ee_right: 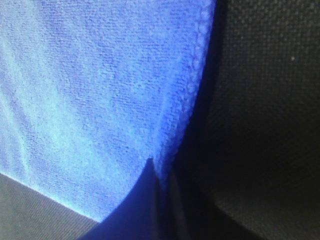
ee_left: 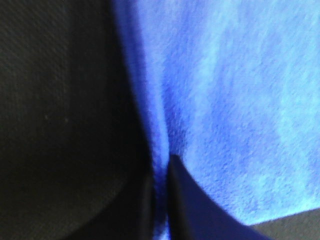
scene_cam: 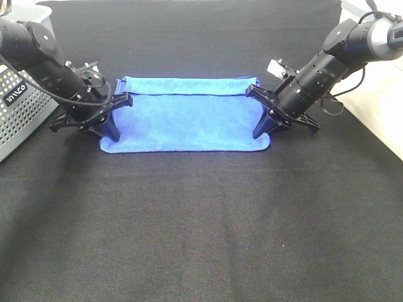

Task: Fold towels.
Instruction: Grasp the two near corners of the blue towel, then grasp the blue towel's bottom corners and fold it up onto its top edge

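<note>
The royal-blue towel [scene_cam: 189, 123] lies flat on the black table, with one layer folded over so that a strip of the lower layer shows along its far edge. My left gripper [scene_cam: 108, 129] is at the towel's left edge and my right gripper [scene_cam: 263, 129] at its right edge. In the left wrist view my left gripper [ee_left: 161, 200] is pinched on the towel's [ee_left: 240, 100] edge. In the right wrist view my right gripper [ee_right: 161, 185] is pinched on the towel's [ee_right: 90, 90] stitched hem. Both grips sit low, at table level.
A perforated grey basket [scene_cam: 16, 116] stands at the far left, close behind the left arm. A pale surface [scene_cam: 378, 107] borders the black table cover [scene_cam: 201, 226] on the right.
</note>
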`<state>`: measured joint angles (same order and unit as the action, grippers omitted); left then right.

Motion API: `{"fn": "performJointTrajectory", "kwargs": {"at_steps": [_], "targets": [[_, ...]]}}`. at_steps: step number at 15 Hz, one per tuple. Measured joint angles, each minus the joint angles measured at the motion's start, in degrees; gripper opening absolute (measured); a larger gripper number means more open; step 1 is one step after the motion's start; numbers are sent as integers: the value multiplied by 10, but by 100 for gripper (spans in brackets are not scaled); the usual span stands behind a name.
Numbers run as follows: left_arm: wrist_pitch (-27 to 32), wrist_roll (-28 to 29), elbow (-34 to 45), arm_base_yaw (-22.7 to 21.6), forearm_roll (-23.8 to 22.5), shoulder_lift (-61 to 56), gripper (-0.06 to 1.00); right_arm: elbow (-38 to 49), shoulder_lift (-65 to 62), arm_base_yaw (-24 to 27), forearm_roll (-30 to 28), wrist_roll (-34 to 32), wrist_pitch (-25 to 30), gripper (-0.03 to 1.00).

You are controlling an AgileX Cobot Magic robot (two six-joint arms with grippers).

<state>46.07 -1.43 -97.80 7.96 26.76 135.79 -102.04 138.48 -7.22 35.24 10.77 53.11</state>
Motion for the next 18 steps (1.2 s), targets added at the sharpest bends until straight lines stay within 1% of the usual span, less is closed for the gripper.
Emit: {"fn": "performJointTrajectory", "kwargs": {"at_steps": [1,2,5,7,9,11,12,13,15,17,18], "targets": [[0,0,0,0,0,0,3,0,0,0,0,0,0,0],[13,1,0,1,-5,0,1,0,0,0,0,-5,2,0],[65,3,3,1,-44,-11,1,3,-11,0,-11,-13,23,0],[77,3,38,2,-58,-36,1,50,-50,0,-14,-13,26,0],[71,2,116,2,-60,-88,1,143,-104,0,-14,-8,-1,0],[52,-1,204,8,-59,-141,1,247,-157,-1,-13,7,-37,0],[34,-2,254,14,-58,-172,1,295,-183,-1,-11,12,-52,0],[3,-3,321,23,-57,-217,1,367,-225,-1,-6,24,-76,0],[-28,-3,390,33,-53,-265,1,433,-266,-1,-3,32,-103,0],[-44,-3,424,35,-52,-289,1,458,-294,-1,-3,37,-112,0],[-46,-2,424,35,-52,-292,1,457,-301,-1,-2,37,-115,0]]}}
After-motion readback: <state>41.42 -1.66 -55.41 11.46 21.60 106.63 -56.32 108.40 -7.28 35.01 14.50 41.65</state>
